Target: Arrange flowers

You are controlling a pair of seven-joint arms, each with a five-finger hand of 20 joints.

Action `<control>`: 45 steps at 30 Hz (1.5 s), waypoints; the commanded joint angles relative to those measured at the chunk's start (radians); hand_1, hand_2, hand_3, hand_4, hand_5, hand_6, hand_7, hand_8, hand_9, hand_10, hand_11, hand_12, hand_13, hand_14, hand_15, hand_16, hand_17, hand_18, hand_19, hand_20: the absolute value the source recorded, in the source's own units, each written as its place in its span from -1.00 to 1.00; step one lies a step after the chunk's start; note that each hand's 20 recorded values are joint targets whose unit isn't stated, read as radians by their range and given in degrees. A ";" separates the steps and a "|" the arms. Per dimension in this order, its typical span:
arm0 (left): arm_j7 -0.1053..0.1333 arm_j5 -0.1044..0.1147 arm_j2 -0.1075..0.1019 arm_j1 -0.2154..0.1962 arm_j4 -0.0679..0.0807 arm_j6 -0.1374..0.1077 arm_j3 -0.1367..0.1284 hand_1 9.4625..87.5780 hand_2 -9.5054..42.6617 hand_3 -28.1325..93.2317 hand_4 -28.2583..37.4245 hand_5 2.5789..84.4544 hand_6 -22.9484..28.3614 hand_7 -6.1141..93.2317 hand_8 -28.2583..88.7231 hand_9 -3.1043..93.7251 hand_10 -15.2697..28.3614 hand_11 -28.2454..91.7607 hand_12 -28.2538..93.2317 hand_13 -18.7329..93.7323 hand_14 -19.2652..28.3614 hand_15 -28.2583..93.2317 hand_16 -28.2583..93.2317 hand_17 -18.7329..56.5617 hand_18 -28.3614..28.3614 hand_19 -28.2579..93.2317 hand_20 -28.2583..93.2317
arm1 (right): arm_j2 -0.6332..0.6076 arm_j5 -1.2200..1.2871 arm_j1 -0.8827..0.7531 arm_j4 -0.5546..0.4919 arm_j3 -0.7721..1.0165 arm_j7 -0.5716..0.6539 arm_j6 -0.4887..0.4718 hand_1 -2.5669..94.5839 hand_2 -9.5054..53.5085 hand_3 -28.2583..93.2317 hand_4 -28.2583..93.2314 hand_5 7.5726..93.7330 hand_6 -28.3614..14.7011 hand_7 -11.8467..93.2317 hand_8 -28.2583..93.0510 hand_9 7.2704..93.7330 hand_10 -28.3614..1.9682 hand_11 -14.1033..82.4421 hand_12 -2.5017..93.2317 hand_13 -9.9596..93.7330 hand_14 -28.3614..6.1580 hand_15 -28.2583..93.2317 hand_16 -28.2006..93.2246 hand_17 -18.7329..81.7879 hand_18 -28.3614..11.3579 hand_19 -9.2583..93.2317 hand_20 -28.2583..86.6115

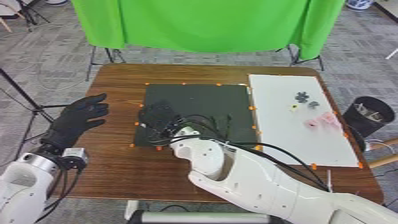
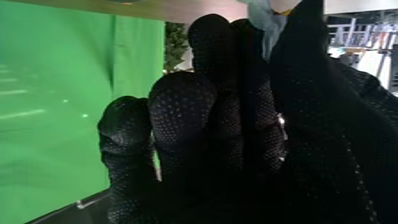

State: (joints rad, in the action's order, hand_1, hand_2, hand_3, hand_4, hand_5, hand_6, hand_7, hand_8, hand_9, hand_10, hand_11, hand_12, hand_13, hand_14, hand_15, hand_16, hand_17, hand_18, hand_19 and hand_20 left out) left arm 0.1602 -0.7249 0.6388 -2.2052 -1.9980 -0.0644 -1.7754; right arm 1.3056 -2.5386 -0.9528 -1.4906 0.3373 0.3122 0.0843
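Right hand [image 1: 160, 116], over the black mat [image 1: 197, 95], pinches a pale thing [image 2: 266, 25] between thumb and fingers.

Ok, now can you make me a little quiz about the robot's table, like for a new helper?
1. True or false: the pink thing lies on the dark mat.
2. What colour is the big cloth behind the table? a) red b) green c) blue
3. Which robot hand is over the dark mat, left or right?

Key: 1. False, it lies on the white board. 2. b. 3. The right hand.
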 commanded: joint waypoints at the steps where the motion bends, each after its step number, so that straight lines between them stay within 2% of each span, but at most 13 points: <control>1: -0.014 -0.007 0.005 0.008 0.006 0.017 0.010 -0.52 -0.95 0.60 -0.88 -0.36 0.04 -0.38 -0.73 -0.43 0.26 -0.01 -0.28 -0.40 0.35 0.09 -0.54 -0.70 0.76 0.27 -0.37 | 0.011 -0.017 -0.001 -0.007 0.009 0.027 -0.013 -0.12 -1.00 0.72 -1.00 0.28 0.40 0.11 -0.61 0.57 0.36 -0.07 -0.24 0.55 0.32 0.71 -0.15 0.11 -0.54 1.00 0.24; 5: -0.013 -0.006 0.006 0.007 0.004 0.014 0.010 -0.52 -0.95 0.60 -0.88 -0.36 0.04 -0.38 -0.73 -0.43 0.26 -0.02 -0.28 -0.40 0.35 0.09 -0.54 -0.70 0.76 0.27 -0.37 | 0.011 -0.020 -0.004 -0.007 0.011 0.028 -0.021 -0.21 -1.00 0.74 -1.00 0.25 0.43 0.04 -0.64 0.48 0.28 0.10 -0.43 0.53 0.33 0.72 -0.15 0.09 -0.54 1.00 0.24; 12: -0.011 -0.006 0.004 0.008 0.004 0.011 0.014 -0.51 -0.95 0.60 -0.87 -0.36 0.04 -0.38 -0.74 -0.43 0.26 -0.02 -0.28 -0.39 0.35 0.09 -0.54 -0.70 0.75 0.27 -0.37 | 0.011 -0.017 0.001 -0.003 0.001 0.043 -0.006 -0.25 -1.00 0.79 -1.00 0.23 0.44 0.05 -0.87 0.42 0.28 0.12 -0.44 0.51 0.32 0.73 -0.16 0.08 -0.53 1.00 0.23; 17: -0.015 -0.008 0.006 0.011 0.005 0.014 0.016 -0.51 -0.94 0.60 -0.87 -0.36 0.04 -0.38 -0.74 -0.43 0.25 -0.01 -0.28 -0.39 0.35 0.09 -0.54 -0.70 0.75 0.27 -0.37 | 0.011 -0.005 0.015 0.005 -0.019 0.076 0.034 -0.25 -1.00 0.78 -1.00 0.17 0.42 0.13 -0.77 0.37 0.26 0.20 -0.40 0.51 0.33 0.73 -0.17 0.09 -0.53 1.00 0.23; 18: -0.013 -0.007 0.004 0.011 0.005 0.012 0.017 -0.51 -0.95 0.60 -0.87 -0.36 0.04 -0.38 -0.74 -0.43 0.26 -0.02 -0.28 -0.39 0.35 0.09 -0.54 -0.70 0.75 0.27 -0.37 | 0.013 -0.017 0.018 0.010 -0.024 0.083 0.048 -0.20 -1.00 0.71 -1.00 0.09 0.37 0.28 -0.55 0.28 0.20 0.44 -0.32 0.52 0.34 0.75 -0.16 0.09 -0.53 1.00 0.24; 21: -0.010 -0.006 0.003 0.008 0.005 0.012 0.016 -0.52 -0.95 0.60 -0.87 -0.36 0.04 -0.38 -0.74 -0.43 0.26 -0.01 -0.28 -0.39 0.35 0.09 -0.54 -0.70 0.75 0.27 -0.37 | 0.013 -0.007 0.025 0.017 -0.031 0.076 0.087 0.02 -1.00 0.46 -1.00 0.08 0.37 0.63 -0.39 0.28 0.20 0.73 -0.17 0.54 0.34 0.82 -0.12 0.12 -0.54 1.00 0.32; 25: -0.010 -0.006 0.001 0.012 0.005 0.011 0.019 -0.52 -0.95 0.60 -0.87 -0.36 0.04 -0.38 -0.74 -0.43 0.26 -0.01 -0.28 -0.39 0.35 0.09 -0.54 -0.70 0.75 0.27 -0.37 | 0.014 0.003 0.026 0.020 -0.031 0.070 0.108 0.42 -1.00 0.03 -1.00 0.24 0.39 0.71 -0.29 0.38 0.29 0.82 -0.10 0.63 0.26 0.90 -0.02 0.18 -0.62 1.00 0.47; 28: -0.013 -0.008 0.006 0.012 0.005 0.014 0.018 -0.52 -0.95 0.60 -0.87 -0.36 0.04 -0.38 -0.74 -0.43 0.26 -0.01 -0.28 -0.39 0.35 0.09 -0.54 -0.70 0.75 0.27 -0.37 | 0.016 0.002 0.020 0.022 -0.023 0.058 0.111 0.58 -1.00 -0.34 -0.85 0.29 0.41 0.78 -0.74 0.47 0.32 0.80 0.00 0.61 0.31 0.91 0.01 0.15 -0.47 1.00 0.53; 31: -0.008 -0.005 0.003 0.009 0.004 0.010 0.017 -0.52 -0.95 0.60 -0.87 -0.36 0.04 -0.38 -0.74 -0.43 0.26 -0.01 -0.28 -0.39 0.35 0.09 -0.54 -0.70 0.75 0.26 -0.37 | 0.013 0.008 0.022 0.024 -0.027 0.047 0.124 0.67 -1.00 -0.56 -0.74 0.32 0.42 0.68 -0.84 0.48 0.34 0.76 0.03 0.58 0.36 0.91 0.03 0.11 -0.33 1.00 0.54; 37: 0.000 -0.001 0.002 -0.006 -0.001 0.002 0.009 -0.52 -0.95 0.60 -0.87 -0.36 0.04 -0.38 -0.74 -0.43 0.26 -0.01 -0.28 -0.39 0.35 0.09 -0.54 -0.70 0.75 0.26 -0.37 | 0.009 -0.004 0.001 0.004 0.013 0.017 0.110 0.57 -1.00 -0.22 -0.96 0.34 0.42 0.47 -0.32 0.53 0.31 0.66 -0.02 0.63 0.34 0.83 0.02 0.17 -0.46 1.00 0.48; 40: 0.031 0.010 0.001 -0.043 -0.012 -0.024 -0.009 -0.52 -0.95 0.61 -0.87 -0.36 0.04 -0.38 -0.74 -0.43 0.26 -0.01 -0.28 -0.39 0.35 0.09 -0.54 -0.70 0.75 0.26 -0.37 | -0.002 0.011 -0.036 -0.041 0.094 -0.029 0.072 0.43 -1.00 -0.06 -1.00 0.30 0.40 0.48 -0.32 0.50 0.25 0.63 -0.08 0.64 0.33 0.79 -0.02 0.20 -0.57 1.00 0.42; 43: 0.063 0.024 0.009 -0.107 -0.030 -0.053 -0.044 -0.52 -0.95 0.60 -0.88 -0.36 0.04 -0.37 -0.74 -0.43 0.26 -0.01 -0.28 -0.39 0.35 0.09 -0.54 -0.70 0.75 0.26 -0.37 | -0.034 0.002 -0.059 -0.085 0.178 -0.066 0.032 -0.10 -1.00 0.57 -1.00 0.21 0.34 0.42 -0.37 0.37 0.17 0.57 -0.17 0.58 0.31 0.77 -0.06 0.15 -0.56 1.00 0.35; 45: 0.070 0.027 0.018 -0.128 -0.036 -0.057 -0.056 -0.52 -0.95 0.60 -0.88 -0.36 0.04 -0.38 -0.74 -0.43 0.26 -0.01 -0.28 -0.39 0.35 0.09 -0.54 -0.70 0.75 0.27 -0.36 | -0.075 0.016 -0.066 -0.106 0.231 -0.063 0.018 -0.16 -1.00 0.64 -1.00 0.16 0.35 0.37 -0.41 0.32 0.16 0.52 -0.22 0.54 0.30 0.76 -0.08 0.12 -0.55 0.99 0.30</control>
State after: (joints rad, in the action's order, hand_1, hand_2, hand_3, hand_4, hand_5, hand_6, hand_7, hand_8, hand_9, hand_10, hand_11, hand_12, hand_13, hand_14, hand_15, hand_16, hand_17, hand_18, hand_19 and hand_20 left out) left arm 0.1968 -0.7168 0.6377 -2.2451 -2.0127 -0.0824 -1.7961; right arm 1.3060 -2.5244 -1.0182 -1.5382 0.4721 0.2533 0.1320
